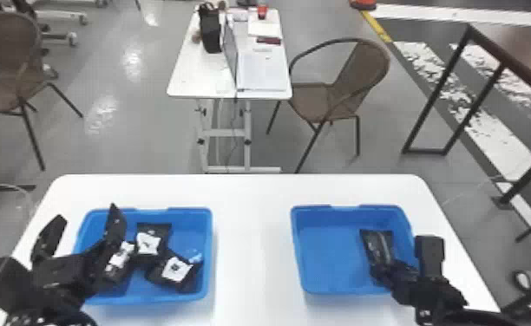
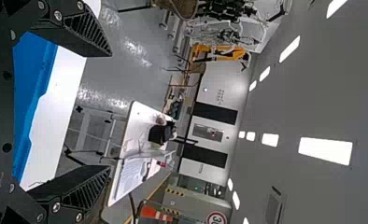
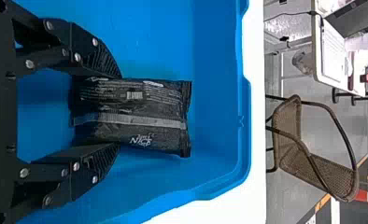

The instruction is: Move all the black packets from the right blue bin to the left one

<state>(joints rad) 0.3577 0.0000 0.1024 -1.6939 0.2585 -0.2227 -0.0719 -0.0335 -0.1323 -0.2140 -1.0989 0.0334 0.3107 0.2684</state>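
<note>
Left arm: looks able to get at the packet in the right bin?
Probably not: the left gripper is over by the left bin, across the table, and the right gripper crowds that packet.

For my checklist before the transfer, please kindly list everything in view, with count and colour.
Work table: one, white, front
Left bin: one, blue, table's left
Right bin: one, blue, table's right
Labelled packets: three visible, black, left bin
Unlabelled packet: one, black, right bin
Far table: one, white, behind, cluttered
Chairs: at least two, brown, behind
Railing: one, dark, right background
Left gripper: one, black, open, left bin's left side
Right gripper: one, black, closing on unlabelled packet
</note>
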